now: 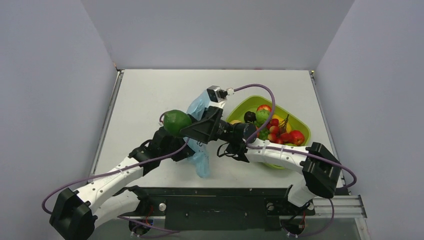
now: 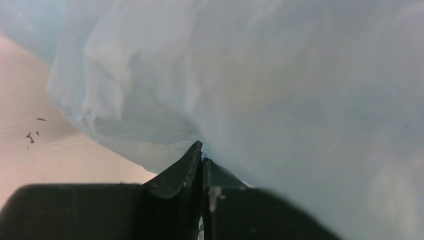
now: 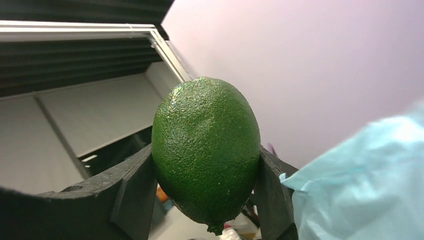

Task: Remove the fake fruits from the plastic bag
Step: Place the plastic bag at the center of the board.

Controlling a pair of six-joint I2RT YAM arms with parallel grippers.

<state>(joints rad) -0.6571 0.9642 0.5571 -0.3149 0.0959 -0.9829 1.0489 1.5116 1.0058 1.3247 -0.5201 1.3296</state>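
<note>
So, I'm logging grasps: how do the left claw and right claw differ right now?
The left claw pinches the film of the plastic bag, jaws nearly touching; the right claw clamps the dark green oval fruit, jaws spread wide around it. The left claw's load is limp and crumpled; the right claw's is pebbly-skinned, held outside the bag. Shared: both are shut on something.

No readable text, label, brand or number in any view. Nothing legible on the plastic bag (image 2: 260,75) or the green tray (image 1: 241,106).
</note>
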